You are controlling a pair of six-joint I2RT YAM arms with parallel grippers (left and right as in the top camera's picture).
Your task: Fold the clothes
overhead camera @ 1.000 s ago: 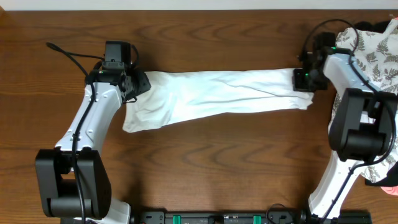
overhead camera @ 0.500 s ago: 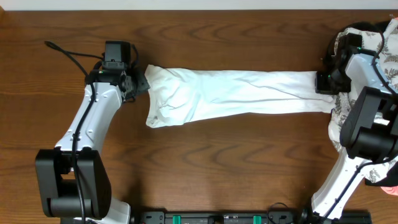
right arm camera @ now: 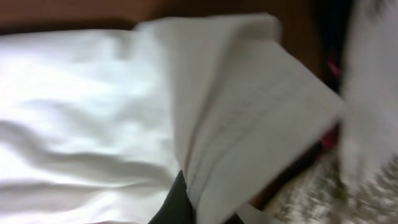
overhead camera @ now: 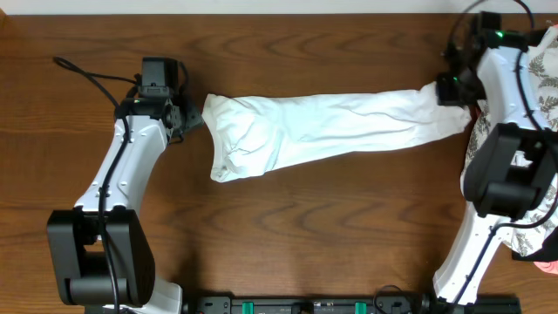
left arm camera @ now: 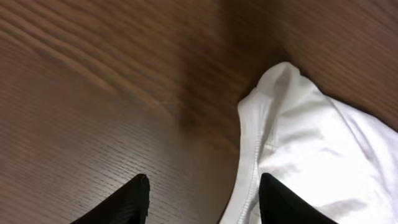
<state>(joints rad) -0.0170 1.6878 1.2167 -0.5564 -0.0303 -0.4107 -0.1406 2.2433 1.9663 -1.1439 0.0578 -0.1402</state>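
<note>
Brown wood table (overhead camera: 305, 218) lies under me. My left gripper (left arm camera: 203, 190) stands apart and empty, with the T-shirt (overhead camera: 323, 126) edge just beside it at three o'clock. My right gripper (overhead camera: 449, 87) pinches the other end, at the table's two o'clock. I think I am folding the shirt over. Next, my right gripper must bring its end over to the left.

T-shirt (overhead camera: 323, 131) on table (overhead camera: 305, 228), another cloth (overhead camera: 547, 78) rightward
</note>
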